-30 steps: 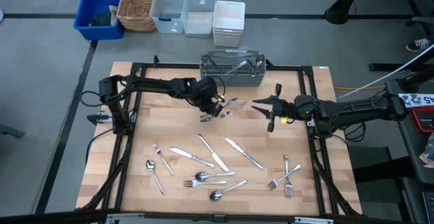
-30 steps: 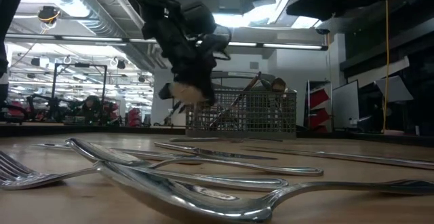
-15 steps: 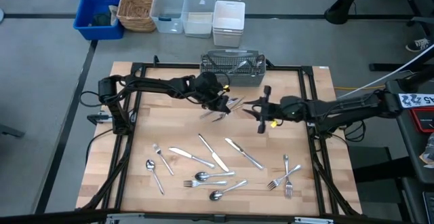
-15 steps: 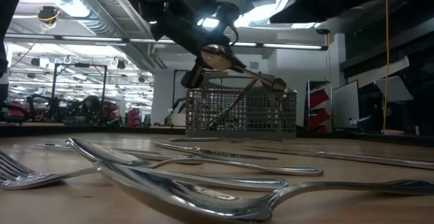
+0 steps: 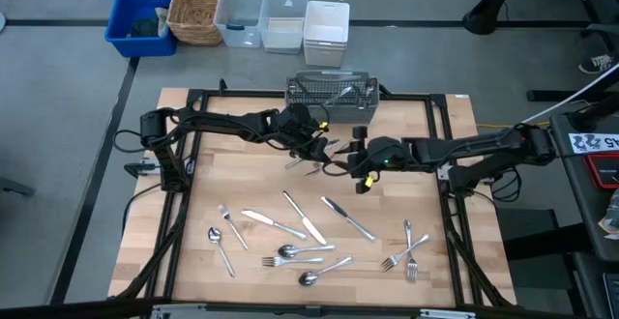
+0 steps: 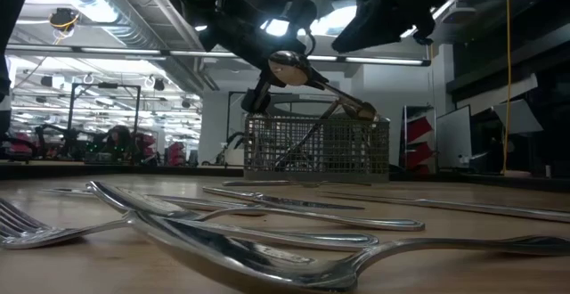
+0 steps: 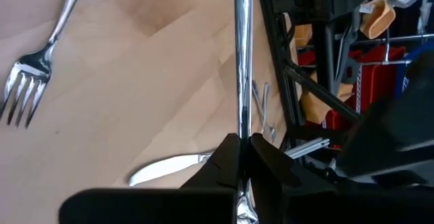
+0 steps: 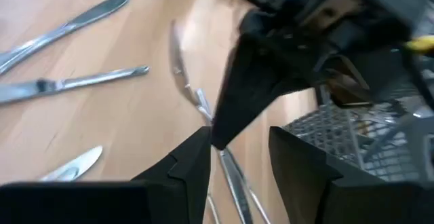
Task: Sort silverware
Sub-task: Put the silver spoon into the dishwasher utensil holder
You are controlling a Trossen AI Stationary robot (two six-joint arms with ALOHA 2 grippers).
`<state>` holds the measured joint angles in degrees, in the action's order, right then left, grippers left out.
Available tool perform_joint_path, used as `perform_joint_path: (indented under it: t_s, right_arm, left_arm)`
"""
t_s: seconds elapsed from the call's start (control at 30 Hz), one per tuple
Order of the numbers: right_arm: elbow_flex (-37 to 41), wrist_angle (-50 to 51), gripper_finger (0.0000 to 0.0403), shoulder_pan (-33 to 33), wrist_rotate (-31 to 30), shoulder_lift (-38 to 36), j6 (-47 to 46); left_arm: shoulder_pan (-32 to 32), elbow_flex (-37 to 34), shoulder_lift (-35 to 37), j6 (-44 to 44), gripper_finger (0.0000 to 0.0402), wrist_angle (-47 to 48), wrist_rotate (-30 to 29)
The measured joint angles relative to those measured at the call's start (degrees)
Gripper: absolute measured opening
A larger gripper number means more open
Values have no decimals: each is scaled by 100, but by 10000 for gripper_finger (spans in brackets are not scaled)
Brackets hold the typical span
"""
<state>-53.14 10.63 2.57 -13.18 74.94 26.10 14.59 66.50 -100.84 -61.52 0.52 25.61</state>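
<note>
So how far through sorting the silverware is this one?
Early. A few pieces already stand in the wire-mesh basket. In hand: the left gripper is shut on a spoon lifted above the table, and the open right gripper is right beside it, possibly for a handover. Left: about a dozen forks, spoons and knives scattered on the near table.

**Two grippers meeting over a raised utensil near the basket**

The left gripper (image 5: 311,145) is holding a piece of silverware (image 5: 327,148) above the wooden table (image 5: 193,222), just in front of the wire-mesh basket (image 5: 331,97). The right gripper (image 5: 356,156) is facing it from close by, fingers spread. More forks, knives and spoons (image 5: 300,224) are lying scattered across the table's near half.
</note>
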Motion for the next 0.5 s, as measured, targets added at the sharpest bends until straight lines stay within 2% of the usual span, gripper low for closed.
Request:
perform_joint_path:
  t_s: [0.17,0.5]
  right_arm:
    - [-170,436,152,0,134,212,289]
    - [-180,435,152,-85,73,419,762]
  left_arm:
    - [-35,0,0,29,7,-6,75]
    - [-238,0,0,37,7,-11,126]
